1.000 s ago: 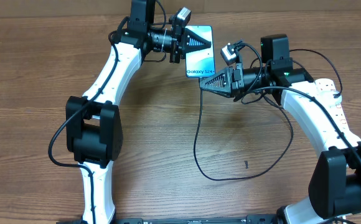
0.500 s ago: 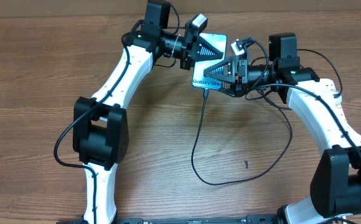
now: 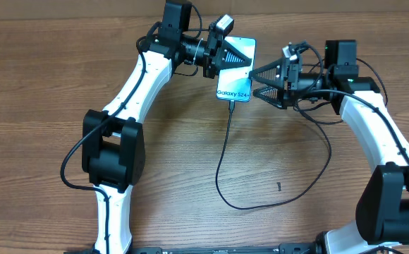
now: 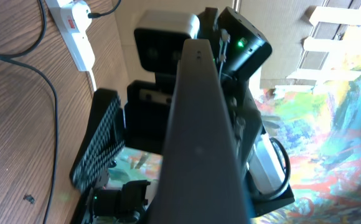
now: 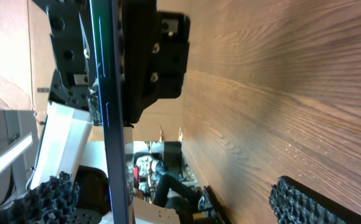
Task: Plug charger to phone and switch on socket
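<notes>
The phone [image 3: 234, 79] hangs over the middle of the counter's [image 3: 49, 106] far edge, held off the wood and roughly level with it, lit screen up. Its long axis runs from the far edge toward the near edge, leaning slightly. The end with the "Galaxy S24" lettering points at the near edge.

The left gripper [image 3: 241, 58] reaches in from the left side, and its jaws are clamped on the phone's far end, one above the screen and one below. In the left wrist view the phone [image 4: 199, 124] shows as a dark slab running straight out between them.

The right gripper [image 3: 254, 82] comes in from the right side, level with the phone's near half. Its jaws are spread wide and hold nothing, their tips just beside the phone's right long edge. In the right wrist view the phone [image 5: 112, 124] is a thin edge-on strip, close to one jaw and well apart from the other.

The charger [image 3: 229, 123] meets the phone's near short edge with its tip; whether it is fully seated I cannot tell. The cable drops toward the near edge, loops to the right and climbs back under the right arm.

The socket [image 4: 75, 34] lies on the counter's right side, visible only in the left wrist view.
</notes>
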